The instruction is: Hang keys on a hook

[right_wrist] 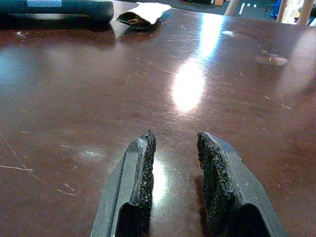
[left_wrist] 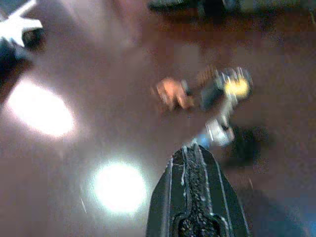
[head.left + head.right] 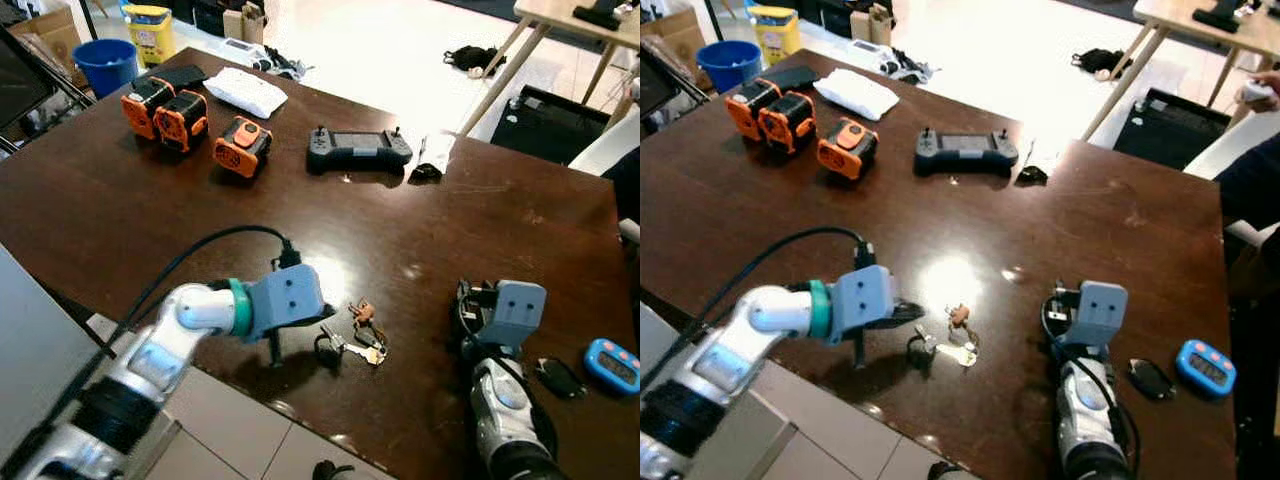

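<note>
From the head views, the keys lay on the dark brown tabletop near its front edge, a small bunch with an orange tag, and the left tool reached in low from the left, its tip just beside them; whether its fingers were apart or together could not be told there. The right tool rested on the tabletop well to the right of the keys, near a blue timer. Farther back sat three orange-and-black devices, a white cloth and a dark handheld controller. In the blurred left wrist view, the fingers looked pressed together, holding nothing, with the keys just beyond their tip. In the right wrist view, the fingers stood slightly parted over bare wood, gripping nothing.
</note>
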You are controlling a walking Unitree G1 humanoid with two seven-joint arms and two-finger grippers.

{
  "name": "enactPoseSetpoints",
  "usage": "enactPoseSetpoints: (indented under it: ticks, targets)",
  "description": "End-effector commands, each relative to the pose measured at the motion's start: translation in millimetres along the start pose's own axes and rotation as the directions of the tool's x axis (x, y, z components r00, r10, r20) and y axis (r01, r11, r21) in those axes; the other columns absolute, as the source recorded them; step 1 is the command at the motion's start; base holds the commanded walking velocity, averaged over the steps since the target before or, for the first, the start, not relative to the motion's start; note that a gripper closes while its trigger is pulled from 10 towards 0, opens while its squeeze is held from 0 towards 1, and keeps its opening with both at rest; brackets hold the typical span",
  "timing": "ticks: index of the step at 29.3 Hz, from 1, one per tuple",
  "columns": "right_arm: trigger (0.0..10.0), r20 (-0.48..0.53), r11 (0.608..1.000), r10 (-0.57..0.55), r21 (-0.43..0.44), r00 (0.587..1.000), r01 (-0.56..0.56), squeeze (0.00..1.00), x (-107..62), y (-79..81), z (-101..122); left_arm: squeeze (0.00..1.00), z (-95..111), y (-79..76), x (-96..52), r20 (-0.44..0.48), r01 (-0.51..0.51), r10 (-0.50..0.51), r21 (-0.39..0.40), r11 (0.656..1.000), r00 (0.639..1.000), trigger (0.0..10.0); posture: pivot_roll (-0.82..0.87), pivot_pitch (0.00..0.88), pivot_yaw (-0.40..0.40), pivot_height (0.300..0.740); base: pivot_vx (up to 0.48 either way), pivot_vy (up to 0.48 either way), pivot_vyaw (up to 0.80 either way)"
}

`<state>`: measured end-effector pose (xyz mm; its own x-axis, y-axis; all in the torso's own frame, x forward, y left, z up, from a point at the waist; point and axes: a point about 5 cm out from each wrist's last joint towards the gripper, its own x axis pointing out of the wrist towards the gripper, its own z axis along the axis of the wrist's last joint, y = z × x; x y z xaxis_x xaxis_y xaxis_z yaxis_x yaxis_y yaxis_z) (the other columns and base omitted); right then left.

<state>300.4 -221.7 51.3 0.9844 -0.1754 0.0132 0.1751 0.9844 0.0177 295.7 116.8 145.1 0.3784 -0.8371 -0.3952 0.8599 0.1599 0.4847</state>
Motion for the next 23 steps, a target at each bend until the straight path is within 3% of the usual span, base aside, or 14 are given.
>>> enactPoseSetpoints:
  ticks: [1, 4, 8, 14, 15, 16, 23]
  targets:
    - [10.0, -0.259, 1.0, 0.017, -0.002, 0.966, -0.018, 0.0, -32.9, 3.1, -49.9, 1.0, -1.9, -12.6, 3.6, 0.002, 0.057, -0.057, 0.012, 0.998, 0.998, 10.0, -0.07, 0.117, 0.045, 0.74, 0.0, 0.0, 0.0]
    - [10.0, -0.259, 1.0, 0.017, -0.003, 0.966, -0.018, 0.0, -33.1, 2.9, -50.1, 1.0, -4.3, -17.1, 3.5, -0.008, 0.075, -0.075, 0.014, 0.997, 0.997, 10.0, -0.07, 0.117, 0.045, 0.74, 0.0, 0.0, 0.0]
    - [10.0, -0.261, 1.0, 0.017, -0.009, 0.965, -0.02, 0.0, -33.6, 1.1, -50.4, 1.0, -8.0, -39.9, 9.2, -0.026, 0.162, -0.163, -0.032, 0.986, 0.986, 10.0, -0.07, 0.112, 0.042, 0.74, 0.0, 0.0, 0.0]
    - [10.0, -0.261, 1.0, 0.018, -0.015, 0.965, -0.023, 0.0, -33.6, 0.0, -50.3, 1.0, -5.8, -46.5, 12.4, -0.012, 0.178, -0.179, -0.056, 0.982, 0.984, 10.0, -0.08, 0.112, 0.039, 0.74, 0.0, 0.0, 0.0]
    - [10.0, -0.262, 1.0, 0.019, -0.016, 0.965, -0.024, 0.0, -33.7, -0.3, -50.3, 0.71, -5.0, -47.5, 13.8, -0.006, 0.179, -0.179, -0.068, 0.982, 0.984, 10.0, -0.08, 0.112, 0.039, 0.74, 0.0, 0.0, 0.0]
    - [10.0, -0.263, 1.0, 0.02, -0.018, 0.965, -0.025, 0.0, -33.8, -0.7, -50.5, 0.0, -3.8, -48.1, 16.8, 0.003, 0.172, -0.173, -0.078, 0.982, 0.985, 10.0, -0.08, 0.114, 0.037, 0.74, 0.0, 0.0, 0.0]
    - [10.0, -0.268, 0.999, 0.024, -0.025, 0.963, -0.032, 0.0, -34.4, -1.4, -51.1, 0.0, 0.8, -45.4, 34.9, 0.022, 0.092, -0.09, -0.124, 0.988, 0.996, 10.0, -0.08, 0.115, 0.035, 0.74, 0.0, 0.0, 0.0]
